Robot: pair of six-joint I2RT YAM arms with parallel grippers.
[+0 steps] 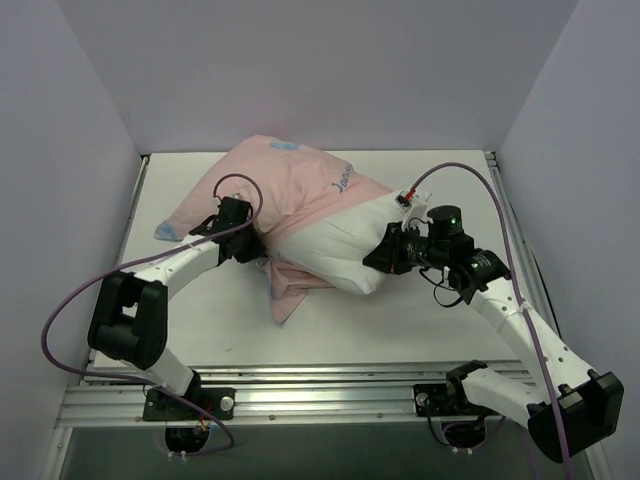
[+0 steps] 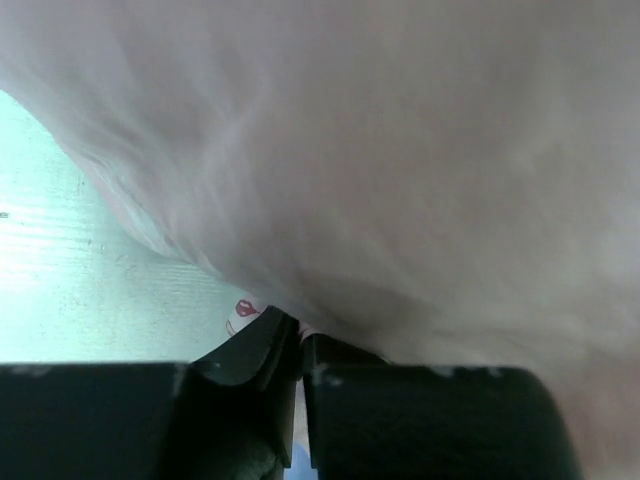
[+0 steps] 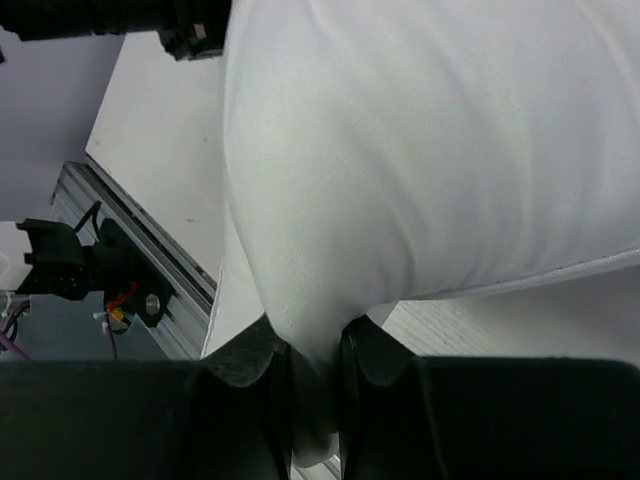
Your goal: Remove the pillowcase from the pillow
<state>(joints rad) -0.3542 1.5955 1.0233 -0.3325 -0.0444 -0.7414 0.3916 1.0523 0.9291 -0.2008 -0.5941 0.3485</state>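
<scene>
The pillowcase [image 1: 290,185], pale pink, lies over the far and left part of the pillow; a blue corner shows at the far left. The white pillow [image 1: 345,255] sticks out of it toward the right. My left gripper [image 1: 252,245] is shut on a fold of the pillowcase [image 2: 400,180] at its near edge. My right gripper [image 1: 385,255] is shut on the pillow's right end, with white fabric [image 3: 420,160] pinched between the fingers [image 3: 245,365].
The white table [image 1: 400,330] ends at grey walls on three sides. A metal rail [image 1: 330,395] runs along the near edge. A loose pink flap of fabric [image 1: 285,295] hangs toward the front.
</scene>
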